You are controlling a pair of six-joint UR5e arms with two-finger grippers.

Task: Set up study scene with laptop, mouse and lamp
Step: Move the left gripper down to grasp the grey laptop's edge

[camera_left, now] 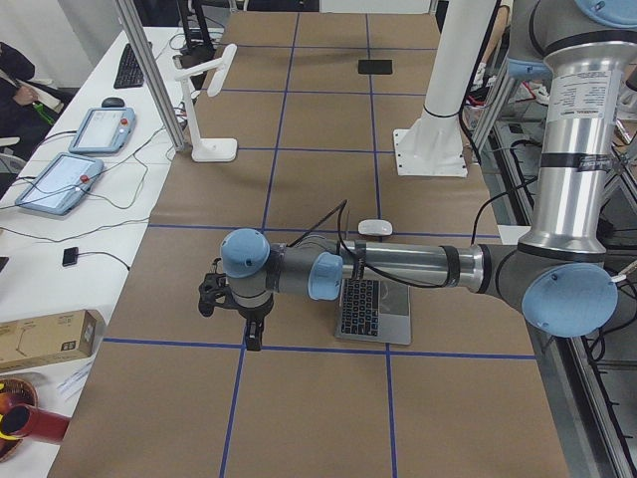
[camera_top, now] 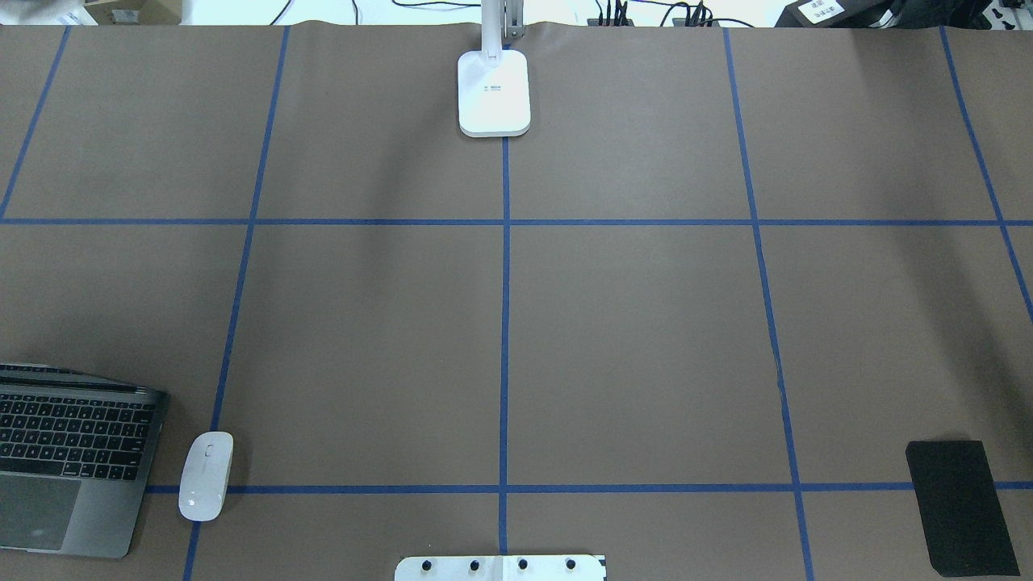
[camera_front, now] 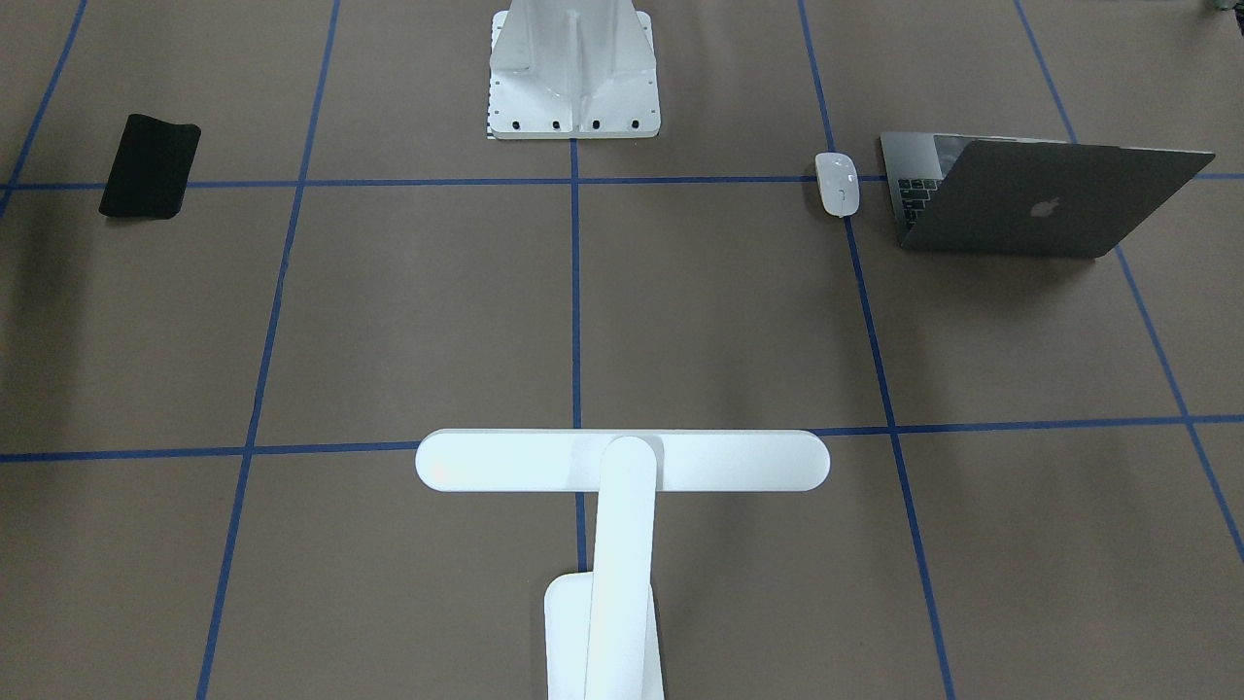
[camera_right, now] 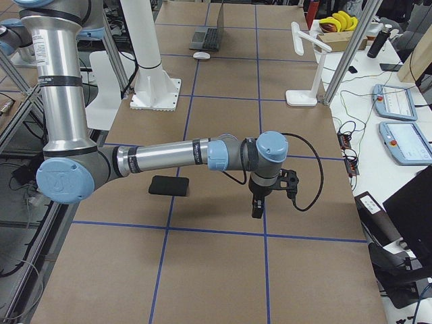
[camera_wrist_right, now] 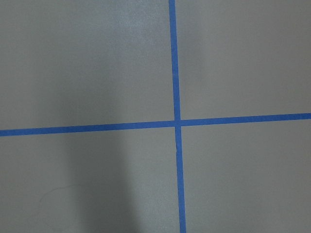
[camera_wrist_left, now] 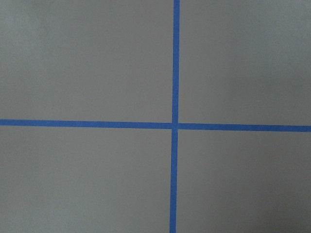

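The open grey laptop (camera_front: 1040, 199) sits at the table's near left corner (camera_top: 64, 460), lid raised. The white mouse (camera_front: 837, 183) lies just beside it (camera_top: 206, 474). The white T-shaped lamp (camera_front: 622, 462) stands at the far middle edge, on its base (camera_top: 494, 93). My left gripper (camera_left: 255, 339) hangs over bare table beyond the laptop (camera_left: 360, 307); I cannot tell if it is open or shut. My right gripper (camera_right: 257, 210) hangs over bare table past the black mat; I cannot tell its state. Both wrist views show only brown paper and blue tape.
A flat black mat (camera_top: 960, 507) lies at the near right, at the far left in the front view (camera_front: 149, 166). The white bolted pedestal (camera_front: 573, 78) stands at the robot's base. Blue tape lines grid the brown table. Tablets and cables lie on a side bench (camera_left: 75, 169).
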